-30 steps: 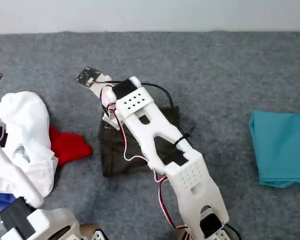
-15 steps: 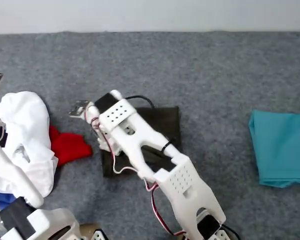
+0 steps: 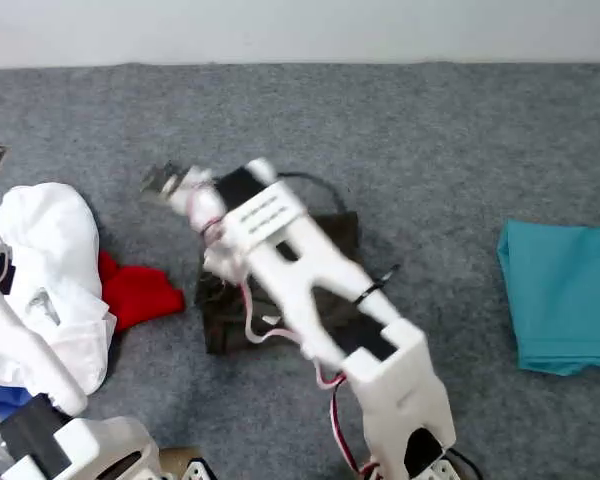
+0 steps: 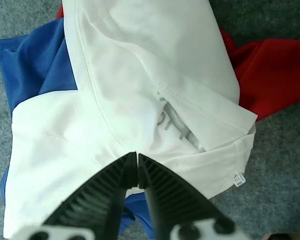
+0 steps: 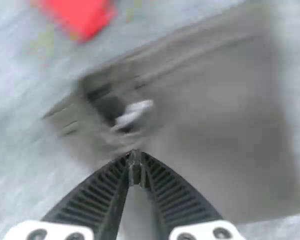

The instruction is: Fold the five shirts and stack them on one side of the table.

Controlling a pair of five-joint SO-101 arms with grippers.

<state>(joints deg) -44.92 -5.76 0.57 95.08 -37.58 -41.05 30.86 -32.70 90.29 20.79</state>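
A folded dark shirt (image 3: 330, 235) lies mid-table, its white label (image 5: 132, 112) facing up. My right gripper (image 5: 134, 159) hovers over the shirt's left part, jaws shut with nothing clearly between them; from above it sits at that left edge (image 3: 217, 268). At the far left is a pile with a white shirt (image 3: 50, 260) on top, a red shirt (image 3: 135, 290) and a blue shirt (image 4: 37, 65) beneath. My left gripper (image 4: 137, 156) is shut and empty just above the white shirt (image 4: 140, 75). A folded teal shirt (image 3: 565, 295) rests at the right edge.
Grey carpet-like table cover (image 3: 430, 140) stretches bare across the back and between the dark and teal shirts. The left arm's white body (image 3: 20, 350) stands at the near left corner. The right arm's links (image 3: 380, 360) cross over the dark shirt.
The right arm swung left and toward the near side over the dark shirt, then pulled back and up. The shirt's left edge now looks ruffled. The left arm kept still.
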